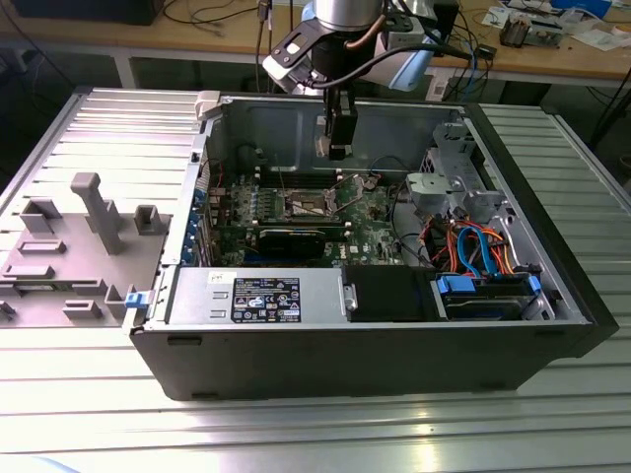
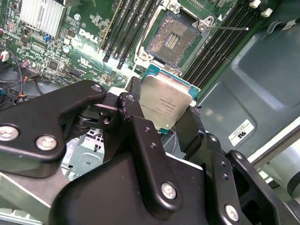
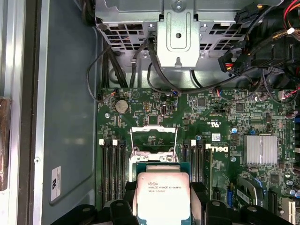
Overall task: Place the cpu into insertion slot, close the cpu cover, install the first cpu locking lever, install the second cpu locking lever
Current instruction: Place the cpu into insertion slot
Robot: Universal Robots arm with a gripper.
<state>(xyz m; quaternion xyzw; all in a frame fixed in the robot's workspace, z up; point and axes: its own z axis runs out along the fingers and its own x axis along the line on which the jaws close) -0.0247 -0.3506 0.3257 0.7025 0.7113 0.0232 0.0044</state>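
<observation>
Cpu (image 2: 166, 101): gripped in the pincer (image 2: 164, 112) and held in the air, clear of the board. The black fingers (image 2: 132, 105) are clenched on two opposite edges of the chip. Its silver-grey metal top faces both wrist cameras, and a green rim shows around it. In the first wrist view the cpu (image 3: 161, 194) sits squarely between the fingertips.

Insertion slot (image 2: 172, 36): bare. The dark pin field is exposed inside the silver rim, with nothing seated in it. The cpu hangs above it and apart from it, with no contact.

Cpu cover (image 3: 153, 137): open. The silver frame stands tilted up from the slot's edge, just past the held chip in the first wrist view.

Lever (image 2: 228, 28): a thin wire rod runs out from one corner of the slot and lies free across the memory slots (image 2: 220, 44).

Exterior view: the pincer (image 1: 338, 150) hangs inside the open computer case (image 1: 394, 355). It is well above the green motherboard (image 1: 365, 232), roughly over the slot (image 1: 308, 205).

The case lies on its side on the ribbed metal table (image 1: 296, 434). A grey fixture (image 1: 89, 232) rests on the table to the exterior view's left of the case.

A finned heat sink (image 3: 260, 150) sits on the board, well apart from the slot.
</observation>
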